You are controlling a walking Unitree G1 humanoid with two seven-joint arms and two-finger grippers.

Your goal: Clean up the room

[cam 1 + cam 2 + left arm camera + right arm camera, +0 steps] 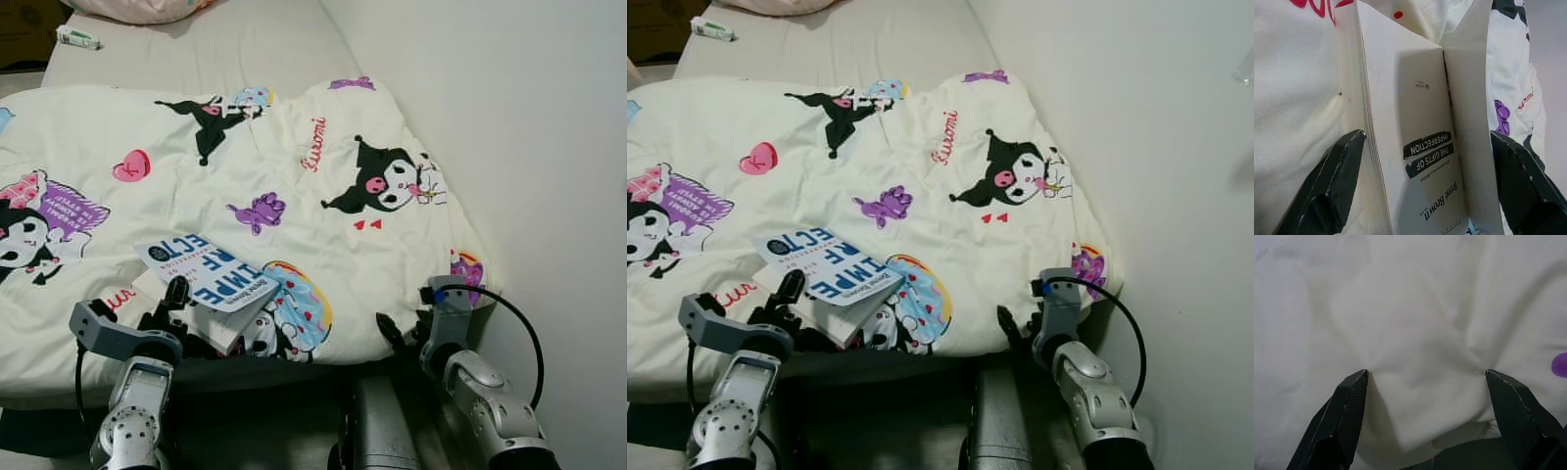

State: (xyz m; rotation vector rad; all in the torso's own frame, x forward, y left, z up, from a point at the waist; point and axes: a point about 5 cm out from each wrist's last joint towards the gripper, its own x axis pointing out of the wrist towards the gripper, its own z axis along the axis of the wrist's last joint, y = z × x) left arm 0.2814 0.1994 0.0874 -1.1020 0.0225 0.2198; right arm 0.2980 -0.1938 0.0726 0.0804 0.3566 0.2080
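Observation:
A white paperback book (pixel 208 274) with blue lettering lies half open on the cartoon-print duvet (pixel 294 186) near the bed's front edge. My left gripper (pixel 168 311) is open at the book's near edge. In the left wrist view the book's title page and page edges show between the spread black fingers (pixel 1337 181). My right gripper (pixel 407 328) is open at the duvet's front right corner, and the right wrist view shows white fabric (pixel 1420 357) bunched between its fingers (pixel 1347 411).
A white wall (pixel 509 117) runs along the bed's right side. A bare grey mattress (pixel 216 44) lies beyond the duvet, with a small tube (pixel 78 38) and a pink pillow (pixel 137 8) at the far end.

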